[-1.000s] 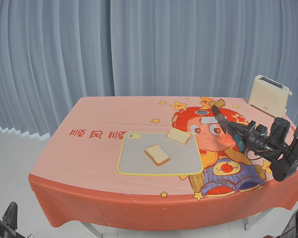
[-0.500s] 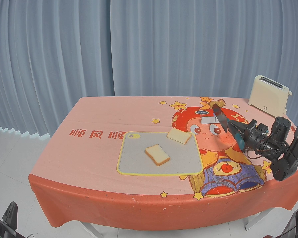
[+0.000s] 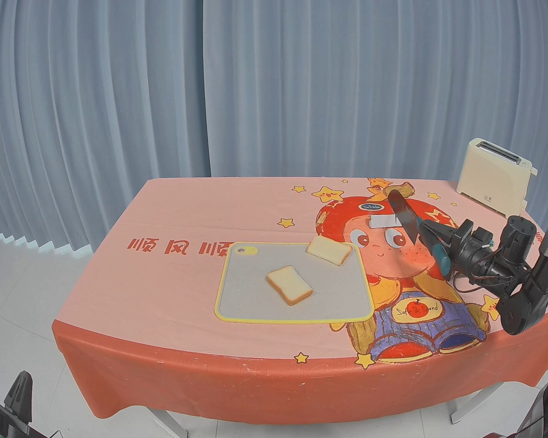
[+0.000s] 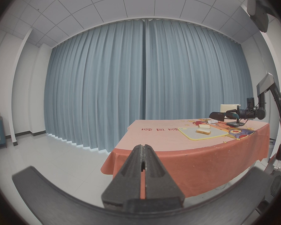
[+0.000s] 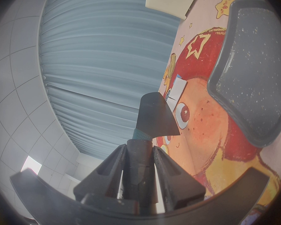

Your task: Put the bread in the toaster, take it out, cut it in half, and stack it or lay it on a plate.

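Two half slices of bread lie on the grey, yellow-rimmed cutting board [image 3: 249, 293]. One half [image 3: 289, 285] is at the board's middle, the other [image 3: 329, 250] overhangs its far right edge. My right gripper [image 3: 442, 247] hovers above the tablecloth to the right of the board, shut on the teal handle of a knife whose dark blade [image 3: 403, 216] points up and away. From the right wrist the blade [image 5: 154, 116] rises between the fingers, with a dark grey plate [image 5: 253, 78] on the cloth beside it. My left gripper [image 4: 142, 169] is shut with nothing in it, low and well off the table's left.
The cream toaster [image 3: 495, 176] stands at the table's far right corner, its slot without bread. A small white card [image 3: 383, 221] lies on the printed cloth near the blade. The table's left end and front strip are bare cloth.
The right gripper with the knife has drifted slightly to the right. Both bread halves and the left gripper have stayed put.
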Controlling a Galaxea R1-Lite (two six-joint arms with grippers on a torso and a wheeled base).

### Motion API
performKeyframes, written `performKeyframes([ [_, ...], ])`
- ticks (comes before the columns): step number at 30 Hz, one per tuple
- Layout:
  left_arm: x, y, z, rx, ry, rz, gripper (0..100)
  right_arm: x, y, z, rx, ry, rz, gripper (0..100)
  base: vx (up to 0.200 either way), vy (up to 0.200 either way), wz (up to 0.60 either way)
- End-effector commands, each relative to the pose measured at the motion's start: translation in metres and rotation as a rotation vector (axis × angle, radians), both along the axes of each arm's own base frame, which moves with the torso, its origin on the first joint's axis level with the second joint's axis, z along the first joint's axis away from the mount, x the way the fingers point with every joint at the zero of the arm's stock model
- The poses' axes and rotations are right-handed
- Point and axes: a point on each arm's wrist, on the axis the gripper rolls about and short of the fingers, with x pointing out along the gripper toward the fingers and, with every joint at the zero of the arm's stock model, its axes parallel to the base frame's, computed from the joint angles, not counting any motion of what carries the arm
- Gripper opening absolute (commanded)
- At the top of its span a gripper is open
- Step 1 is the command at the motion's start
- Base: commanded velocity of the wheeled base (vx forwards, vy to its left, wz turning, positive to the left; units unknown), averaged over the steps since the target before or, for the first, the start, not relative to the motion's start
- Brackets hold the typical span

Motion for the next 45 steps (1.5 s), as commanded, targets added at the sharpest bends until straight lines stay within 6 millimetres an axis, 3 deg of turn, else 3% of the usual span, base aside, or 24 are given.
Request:
performKeyframes([
  [1,0.0014,0.0000,-0.0048,0.000,0.019,0.001,0,0.0007,-0.0004,-0.0030,0.000,0.009,0.000,0,0.000,0.000,0.00],
  [45,0.0014,0.0000,-0.0048,0.000,0.019,0.001,0,0.0044,-0.0031,-0.0111,-0.003,0.029,-0.006,0,0.000,0.000,0.00],
])
